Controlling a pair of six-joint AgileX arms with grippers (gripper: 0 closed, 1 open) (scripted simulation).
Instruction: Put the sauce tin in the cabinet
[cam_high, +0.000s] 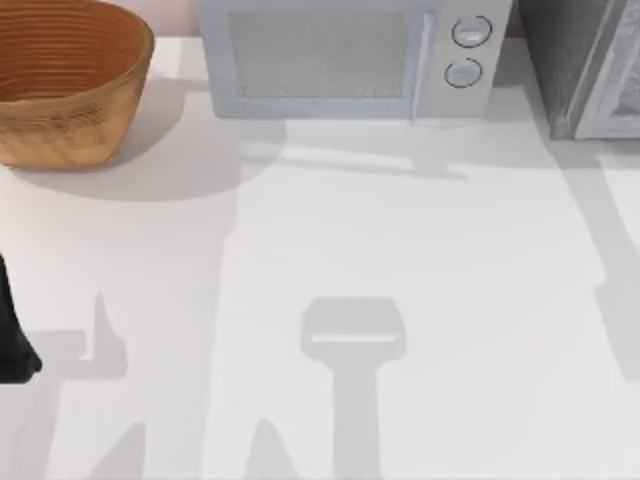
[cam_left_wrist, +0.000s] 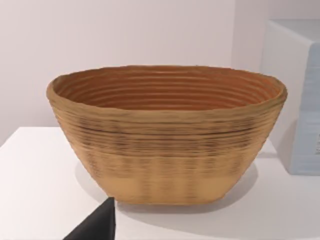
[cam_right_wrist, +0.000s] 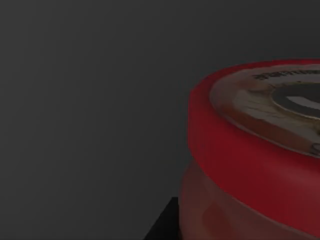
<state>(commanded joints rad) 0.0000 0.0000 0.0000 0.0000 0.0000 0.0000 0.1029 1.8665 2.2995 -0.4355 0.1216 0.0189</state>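
Observation:
The sauce tin (cam_right_wrist: 250, 150) is red with a silvery printed top. In the right wrist view it looms very close and tilted, against a dark grey surface. A dark part of my right gripper (cam_right_wrist: 162, 222) shows right beside the tin's side. The cabinet (cam_high: 585, 65), dark grey and speckled with a lighter framed panel, stands at the table's far right corner in the top view. My left gripper (cam_high: 12, 340) is parked at the left edge of the table. A black tip of my left gripper (cam_left_wrist: 97, 225) points toward the basket.
A woven brown basket (cam_high: 65, 85) sits at the far left, and the basket (cam_left_wrist: 167, 135) is seen front-on from the left wrist. A white microwave (cam_high: 345, 60) with two round knobs stands at the back middle. Arm shadows lie across the white table (cam_high: 420, 240).

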